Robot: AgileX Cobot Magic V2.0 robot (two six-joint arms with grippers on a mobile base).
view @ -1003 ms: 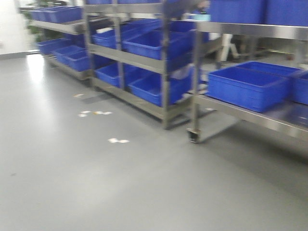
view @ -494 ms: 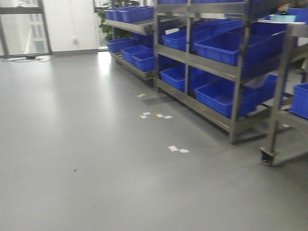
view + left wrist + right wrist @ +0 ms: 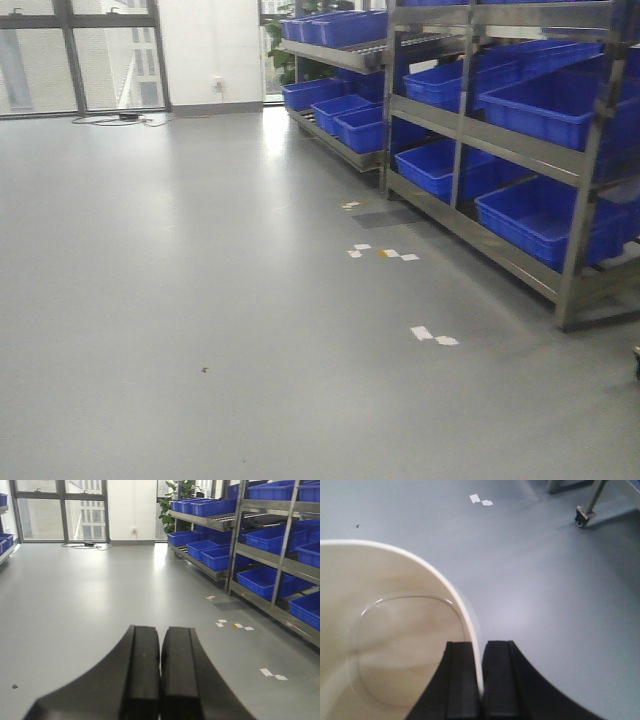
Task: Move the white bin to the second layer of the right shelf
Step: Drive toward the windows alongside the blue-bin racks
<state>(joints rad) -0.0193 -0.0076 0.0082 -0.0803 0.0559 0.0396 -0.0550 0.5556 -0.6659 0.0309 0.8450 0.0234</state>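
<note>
The right gripper (image 3: 481, 680) pinched the rim of the white bin (image 3: 390, 630) at lower left; the left gripper (image 3: 160, 672) was closed and empty, bottom centre.

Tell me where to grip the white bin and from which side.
Grip the white bin by its thin rim wall, coming from above its open mouth, with one finger inside and one outside. The right gripper is clamped on it that way now.
</note>
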